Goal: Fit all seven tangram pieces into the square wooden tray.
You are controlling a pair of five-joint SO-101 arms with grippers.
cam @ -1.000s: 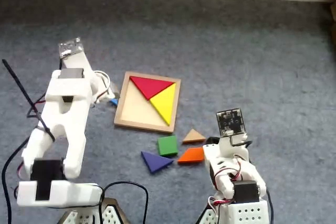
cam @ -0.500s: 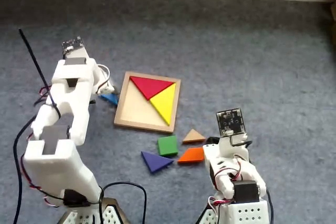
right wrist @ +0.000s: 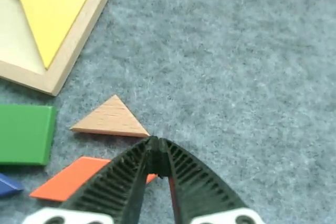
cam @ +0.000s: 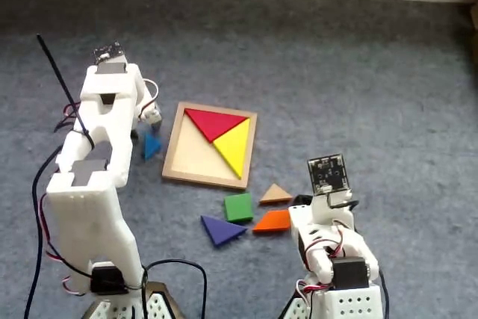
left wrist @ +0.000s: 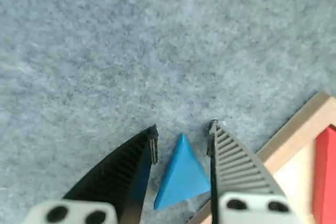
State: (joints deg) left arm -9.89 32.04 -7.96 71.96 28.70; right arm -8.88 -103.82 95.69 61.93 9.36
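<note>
Left arm (cam: 101,136): since a second ago comes down beside the tray (cam: 171,156); blue triangle (cam: 151,145) turns, lying just outside the tray's left rim
Left gripper (left wrist: 182,129): partly open, jaws straddling the blue triangle
Right gripper (right wrist: 160,148): clenched on nothing, near the tray's lower right corner
Red triangle (cam: 213,122), yellow triangle (cam: 235,147): inside the tray

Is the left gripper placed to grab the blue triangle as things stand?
Likely yes: the blue triangle lies on the carpet between the open fingers of the left gripper, with nothing on it. The rim of the tray sits close beside one finger.
</note>
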